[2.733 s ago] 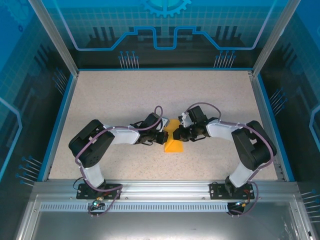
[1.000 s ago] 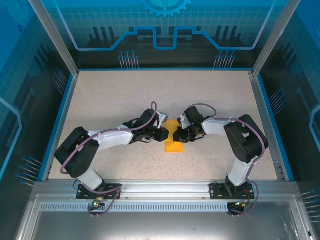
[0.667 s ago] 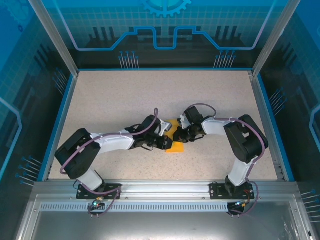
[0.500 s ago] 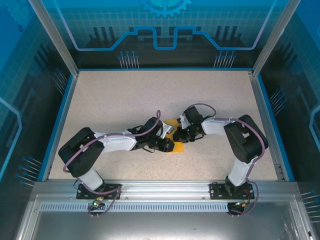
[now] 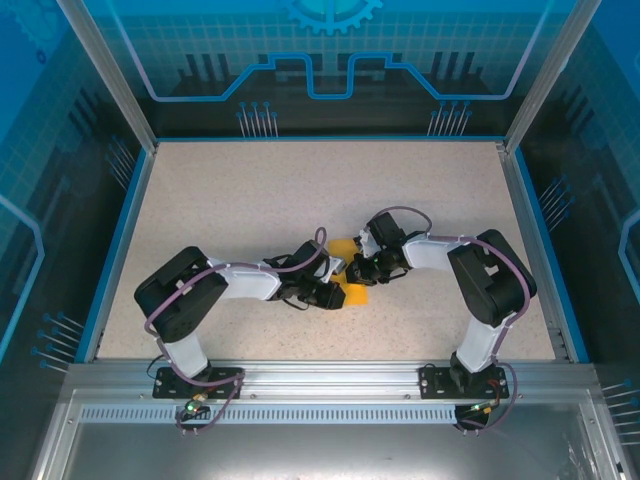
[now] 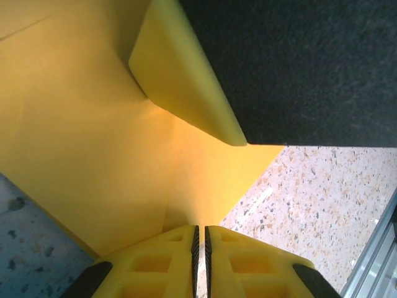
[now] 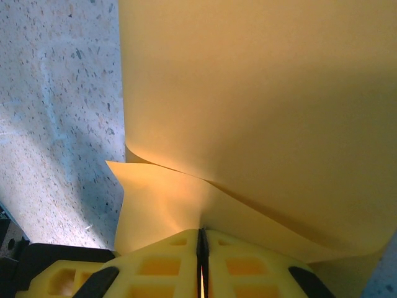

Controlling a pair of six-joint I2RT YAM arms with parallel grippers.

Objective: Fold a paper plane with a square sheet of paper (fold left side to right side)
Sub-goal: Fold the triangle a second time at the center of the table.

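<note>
**Fig. 1. Right jaws closed on the half-folded sheet**

Left jaws: the 2 yellow fingers (image 6: 149,270) stand all but together, with nothing between them and the edge of the sheet of paper (image 6: 93,136) under their tips. Right jaws: the fingers (image 7: 248,267) are shut to a hairline on a raised fold of the sheet (2 layers meet at the slit). The right gripper is close to the left wrist camera. From above, the orange-yellow sheet lies partly folded between the 2 wrists, near the middle of the speckled bench (image 5: 250,200).
</note>
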